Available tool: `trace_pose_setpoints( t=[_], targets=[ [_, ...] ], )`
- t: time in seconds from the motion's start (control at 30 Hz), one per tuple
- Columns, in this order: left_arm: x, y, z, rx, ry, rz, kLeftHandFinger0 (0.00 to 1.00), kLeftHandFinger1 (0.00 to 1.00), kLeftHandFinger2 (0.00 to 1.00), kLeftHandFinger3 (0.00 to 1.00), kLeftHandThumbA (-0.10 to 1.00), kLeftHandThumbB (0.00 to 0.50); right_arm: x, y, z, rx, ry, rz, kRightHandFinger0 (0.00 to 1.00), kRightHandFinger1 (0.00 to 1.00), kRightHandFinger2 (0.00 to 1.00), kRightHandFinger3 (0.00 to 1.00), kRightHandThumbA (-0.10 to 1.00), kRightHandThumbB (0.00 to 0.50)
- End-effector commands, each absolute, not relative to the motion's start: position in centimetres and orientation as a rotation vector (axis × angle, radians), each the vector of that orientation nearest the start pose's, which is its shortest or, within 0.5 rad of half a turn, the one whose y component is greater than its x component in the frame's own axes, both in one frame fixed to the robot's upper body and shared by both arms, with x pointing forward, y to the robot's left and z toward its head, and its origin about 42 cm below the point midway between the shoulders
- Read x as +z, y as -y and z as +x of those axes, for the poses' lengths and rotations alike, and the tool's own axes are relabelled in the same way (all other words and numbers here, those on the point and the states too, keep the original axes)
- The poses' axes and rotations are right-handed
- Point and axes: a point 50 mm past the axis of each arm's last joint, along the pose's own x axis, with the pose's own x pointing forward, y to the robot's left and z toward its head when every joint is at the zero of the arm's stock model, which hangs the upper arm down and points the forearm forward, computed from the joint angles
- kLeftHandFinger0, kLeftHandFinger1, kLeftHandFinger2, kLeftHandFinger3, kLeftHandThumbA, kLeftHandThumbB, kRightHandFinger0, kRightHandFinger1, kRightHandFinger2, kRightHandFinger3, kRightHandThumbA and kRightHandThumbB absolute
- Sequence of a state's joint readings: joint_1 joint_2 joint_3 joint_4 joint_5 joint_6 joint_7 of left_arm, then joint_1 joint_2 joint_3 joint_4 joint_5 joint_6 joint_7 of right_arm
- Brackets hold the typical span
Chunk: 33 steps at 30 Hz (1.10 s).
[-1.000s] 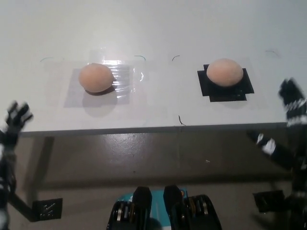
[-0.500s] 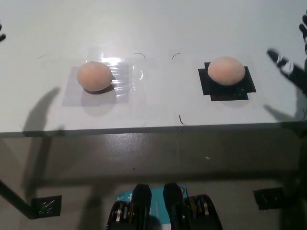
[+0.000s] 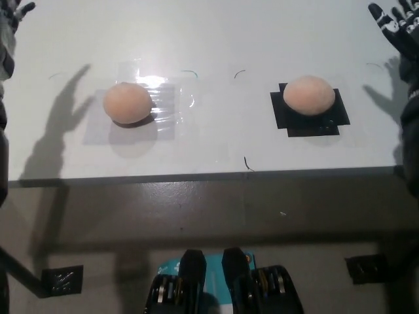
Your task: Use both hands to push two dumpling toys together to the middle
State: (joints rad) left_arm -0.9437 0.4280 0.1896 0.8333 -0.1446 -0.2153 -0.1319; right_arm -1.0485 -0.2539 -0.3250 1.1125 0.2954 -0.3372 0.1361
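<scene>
The robot's left hand (image 3: 13, 16) is at the upper left edge of the head view, largely cut off; it is open and holding nothing. Well apart from it, the left pale peach egg-shaped dumpling toy (image 3: 127, 103) rests on a clear glossy plastic sheet (image 3: 167, 104) on the white table (image 3: 216, 39). The right pale peach dumpling toy (image 3: 308, 95) sits on a black square mat (image 3: 313, 114), also well apart from its partner. The black right hand (image 3: 393, 21) is at the upper right, fingers spread and holding nothing.

Risks, as judged: both toys are rounded and may roll or spin off line under an off-centre push. The clear sheet may slide with its toy, and the mat edge may catch the other. Uneven hand timing could leave the meeting point off centre.

No containers are in view.
</scene>
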Motion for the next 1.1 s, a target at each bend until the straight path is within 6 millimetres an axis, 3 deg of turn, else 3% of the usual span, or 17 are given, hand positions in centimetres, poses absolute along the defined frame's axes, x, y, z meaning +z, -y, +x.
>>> trace_pose_setpoints(
  t=[0.0, 0.1, 0.13, 0.23, 0.33, 0.4, 0.5, 0.6, 0.7, 0.83, 1.07],
  targets=[
    [35.2, -36.0, 54.8, 0.053, 0.408, 0.125, 1.0, 1.0, 1.0, 1.0, 1.0, 0.313, 31.7, 29.0, 57.7, -0.03, 0.374, 0.36, 1.0, 1.0, 1.0, 1.0, 1.0, 0.255],
    [34.4, -35.8, 55.2, 0.046, 0.376, 0.126, 1.0, 1.0, 1.0, 1.0, 1.0, 0.349, 30.6, 28.5, 57.9, -0.033, 0.321, 0.375, 1.0, 1.0, 1.0, 1.0, 1.0, 0.235],
    [33.6, -35.4, 55.4, 0.042, 0.37, 0.124, 1.0, 1.0, 1.0, 1.0, 1.0, 0.411, 29.9, 28.0, 57.9, -0.032, 0.29, 0.377, 1.0, 1.0, 1.0, 1.0, 1.0, 0.23],
    [32.3, -34.8, 55.6, 0.041, 0.352, 0.139, 1.0, 1.0, 1.0, 1.0, 1.0, 0.379, 28.7, 27.2, 57.9, -0.041, 0.243, 0.381, 1.0, 1.0, 1.0, 1.0, 1.0, 0.252],
    [30.5, -34.2, 55.4, 0.036, 0.332, 0.132, 1.0, 1.0, 1.0, 1.0, 1.0, 0.327, 27.3, 26.3, 57.7, -0.02, 0.207, 0.39, 1.0, 1.0, 1.0, 1.0, 1.0, 0.227],
    [29.6, -33.9, 55.3, 0.025, 0.324, 0.116, 1.0, 1.0, 1.0, 1.0, 1.0, 0.325, 26.5, 25.9, 57.5, -0.014, 0.196, 0.388, 1.0, 1.0, 1.0, 1.0, 1.0, 0.228],
    [28.4, -33.7, 55.2, 0.02, 0.288, 0.101, 1.0, 1.0, 1.0, 1.0, 1.0, 0.342, 25.6, 25.3, 57.2, -0.016, 0.191, 0.381, 1.0, 1.0, 1.0, 1.0, 1.0, 0.272],
    [27.6, -33.5, 55.1, 0.018, 0.281, 0.09, 1.0, 1.0, 1.0, 1.0, 1.0, 0.297, 25.0, 24.5, 57.0, -0.01, 0.193, 0.379, 1.0, 1.0, 1.0, 1.0, 1.0, 0.261],
    [26.8, -32.8, 54.9, 0.01, 0.277, 0.081, 1.0, 1.0, 1.0, 1.0, 1.0, 0.302, 24.2, 23.9, 56.6, -0.001, 0.208, 0.337, 1.0, 1.0, 1.0, 1.0, 1.0, 0.251],
    [25.9, -31.7, 54.7, -0.025, 0.26, 0.078, 1.0, 1.0, 1.0, 1.0, 1.0, 0.373, 23.6, 23.3, 56.2, 0.007, 0.23, 0.295, 1.0, 1.0, 1.0, 1.0, 1.0, 0.244],
    [24.8, -30.1, 54.1, -0.064, 0.271, 0.041, 1.0, 1.0, 1.0, 1.0, 1.0, 0.326, 23.0, 22.4, 55.8, 0.01, 0.247, 0.319, 1.0, 1.0, 1.0, 1.0, 1.0, 0.225]
  ],
)
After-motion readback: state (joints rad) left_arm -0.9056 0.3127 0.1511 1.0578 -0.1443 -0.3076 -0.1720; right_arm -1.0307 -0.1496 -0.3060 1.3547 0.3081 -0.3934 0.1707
